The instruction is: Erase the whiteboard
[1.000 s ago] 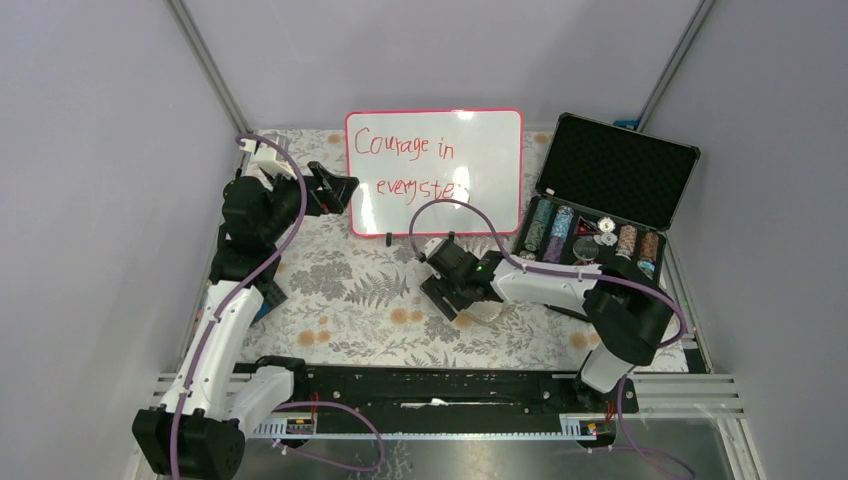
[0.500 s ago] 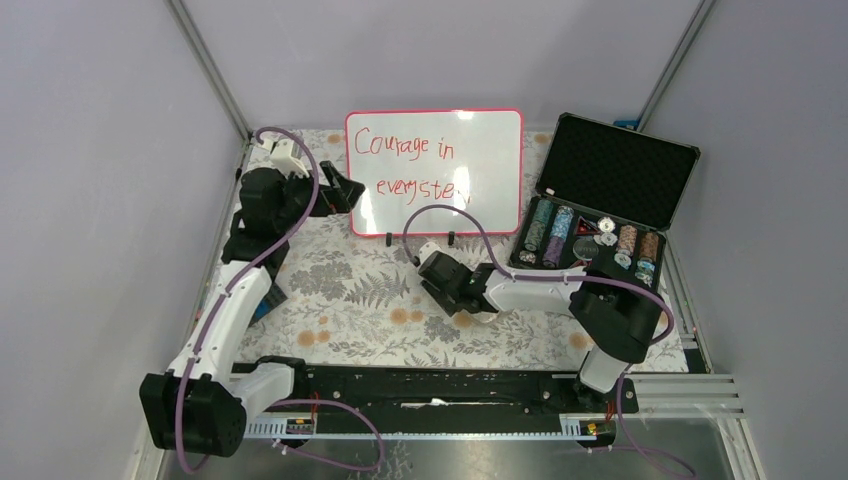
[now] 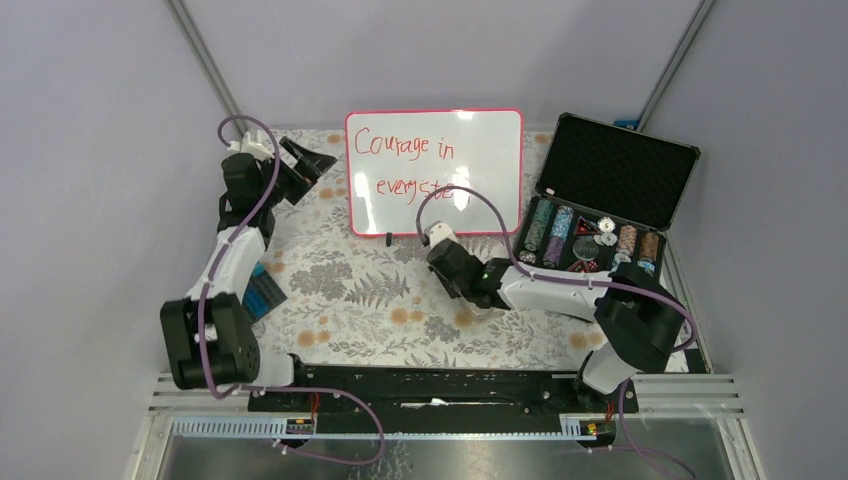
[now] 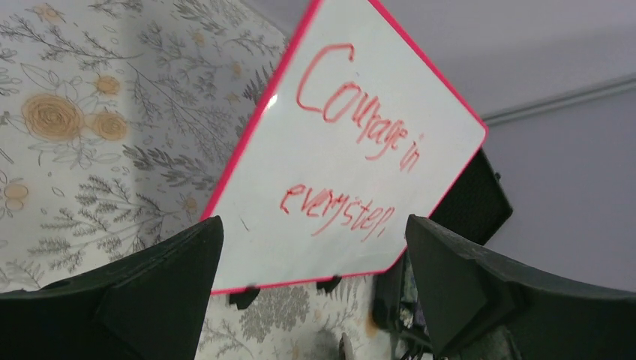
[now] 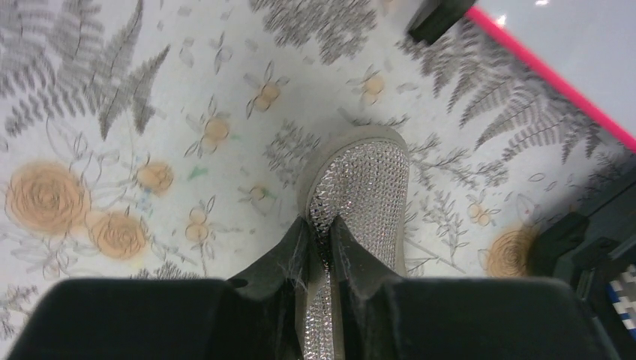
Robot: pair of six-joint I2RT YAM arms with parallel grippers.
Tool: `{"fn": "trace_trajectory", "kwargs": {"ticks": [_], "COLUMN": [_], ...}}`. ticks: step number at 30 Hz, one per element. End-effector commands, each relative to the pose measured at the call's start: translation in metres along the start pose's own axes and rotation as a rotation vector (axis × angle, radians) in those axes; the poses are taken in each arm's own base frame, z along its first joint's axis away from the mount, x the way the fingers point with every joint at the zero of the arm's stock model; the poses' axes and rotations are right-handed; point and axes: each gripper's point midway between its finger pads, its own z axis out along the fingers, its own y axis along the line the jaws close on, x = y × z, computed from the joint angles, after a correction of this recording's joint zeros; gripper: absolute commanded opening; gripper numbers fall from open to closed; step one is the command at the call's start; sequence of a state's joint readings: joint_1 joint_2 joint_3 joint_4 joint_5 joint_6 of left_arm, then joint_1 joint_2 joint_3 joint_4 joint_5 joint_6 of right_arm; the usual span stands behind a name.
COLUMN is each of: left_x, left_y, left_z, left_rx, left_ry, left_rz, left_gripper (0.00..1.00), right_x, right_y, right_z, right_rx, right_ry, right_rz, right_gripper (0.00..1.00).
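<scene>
The whiteboard stands upright at the back of the table, pink-framed, with red handwriting across it. It also fills the left wrist view as the whiteboard; a corner of it shows top right in the right wrist view. My left gripper hangs open just left of the board, jaws wide and empty. In front of the board, my right gripper is shut on a silver glittery pad, pinching its near edge. The pad looks to rest on the floral cloth.
An open black foam-lined case with rows of poker chips stands right of the board. A blue object lies by the left arm. The floral cloth covers the table; grey walls close in on both sides.
My right gripper has closed on the glittery pad and shifted slightly toward the board. The left arm has swung back and left, a little away from the board's left edge, still open.
</scene>
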State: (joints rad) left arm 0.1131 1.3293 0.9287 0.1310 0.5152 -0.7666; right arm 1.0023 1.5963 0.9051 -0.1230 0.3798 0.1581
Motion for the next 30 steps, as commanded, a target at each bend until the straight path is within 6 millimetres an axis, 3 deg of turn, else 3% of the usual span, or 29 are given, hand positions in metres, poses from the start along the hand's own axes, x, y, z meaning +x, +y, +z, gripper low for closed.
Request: {"fn": "trace_trajectory", "kwargs": {"ticks": [1, 3, 6, 12, 16, 21, 26, 30], "left_x": [-0.053, -0.062, -0.065, -0.026, -0.010, 0.002, 0.019, 0.029], "left_y": [-0.024, -0.002, 0.015, 0.045, 0.050, 0.049, 0.042, 0.046], "left_z": [0.024, 0.042, 0.069, 0.089, 0.094, 0.098, 0.105, 0.111], "left_rx": [0.110, 0.037, 0.063, 0.145, 0.200, 0.230, 0.218, 0.174], "left_ry": [-0.086, -0.073, 0.000, 0.105, 0.124, 0.137, 0.172, 0.192], "left_rz": [-0.018, 0.007, 0.068, 0.026, -0.025, -0.077, -0.091, -0.107], "left_gripper": [0.99, 0.99, 0.99, 0.96, 0.88, 0.82, 0.78, 0.72], "right_x": [-0.051, -0.064, -0.079, -0.111, -0.134, -0.149, -0.159, -0.168], "right_y": [-0.028, -0.038, -0.057, -0.107, -0.142, -0.172, -0.189, -0.191], "right_z": [-0.008, -0.011, -0.019, -0.037, -0.041, -0.027, -0.010, 0.002], "right_rx": [0.022, 0.006, 0.015, 0.155, 0.238, 0.308, 0.367, 0.377], "right_ry": [-0.113, -0.131, -0.164, -0.219, -0.247, -0.239, -0.225, -0.220], "right_rz": [0.163, 0.224, 0.283, 0.330, 0.342, 0.376, 0.369, 0.343], "right_gripper": [0.00, 0.00, 0.00, 0.00, 0.00, 0.00, 0.00, 0.00]}}
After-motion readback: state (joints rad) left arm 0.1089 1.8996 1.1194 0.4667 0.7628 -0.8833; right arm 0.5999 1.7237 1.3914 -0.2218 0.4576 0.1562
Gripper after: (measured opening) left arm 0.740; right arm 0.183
